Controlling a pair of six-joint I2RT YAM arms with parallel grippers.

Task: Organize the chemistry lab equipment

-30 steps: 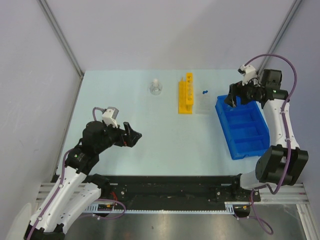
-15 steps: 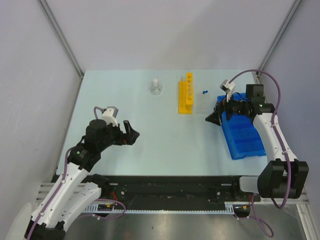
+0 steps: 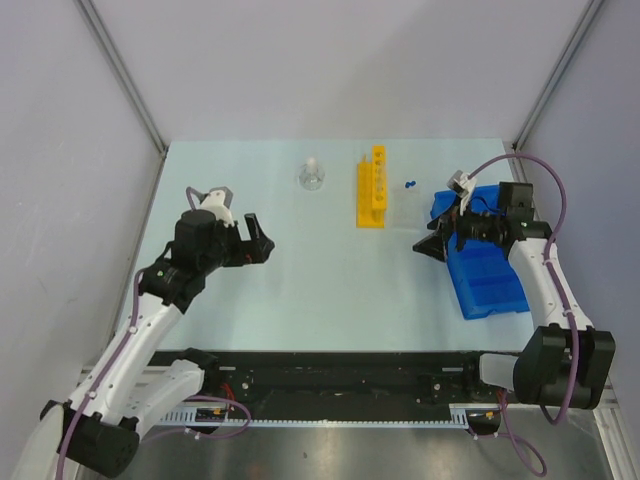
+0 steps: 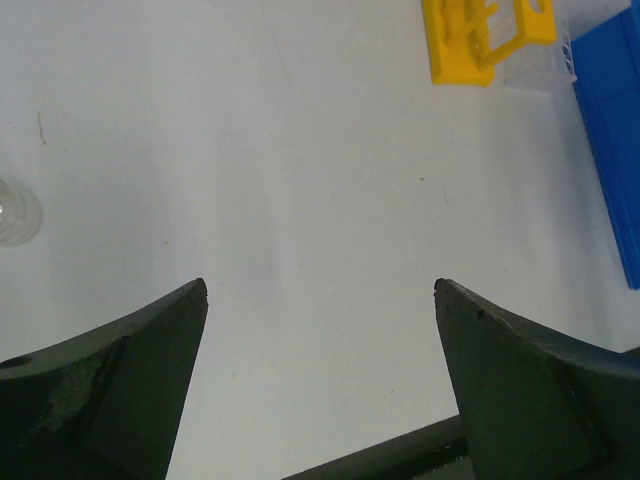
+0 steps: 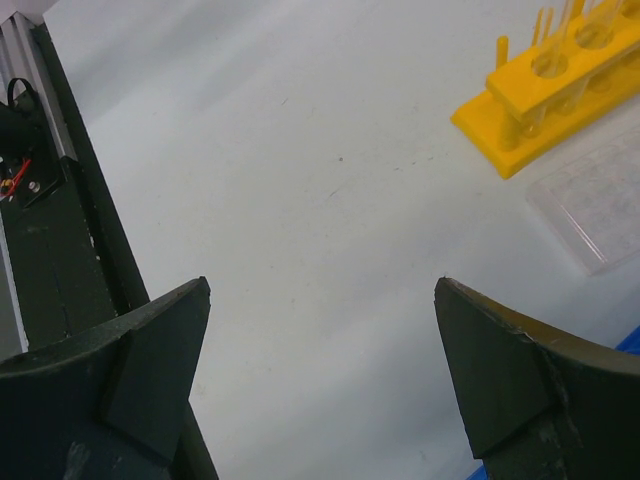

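The yellow holed tube rack (image 3: 372, 188) stands at the far middle of the table, with the clear tray (image 3: 404, 210) just right of it and two small blue pieces (image 3: 409, 184) beside them. The small clear flask (image 3: 312, 176) with a white stopper sits left of the rack. The blue compartmented bin (image 3: 487, 262) lies on the right. My right gripper (image 3: 428, 245) hangs open at the bin's left edge, over bare table, with nothing between its fingers (image 5: 322, 282). My left gripper (image 3: 262, 243) is open and empty over the left middle of the table (image 4: 321, 287).
In the left wrist view the yellow rack (image 4: 480, 40), clear tray (image 4: 540, 72) and blue bin (image 4: 615, 130) lie ahead to the right, and another clear vessel is at the left edge. The black base rail (image 3: 330, 375) runs along the near edge.
My right gripper has left the bin's far end and swung left and nearer, off its left edge, its jaws opening a little wider. The left gripper has moved slightly farther up the table.
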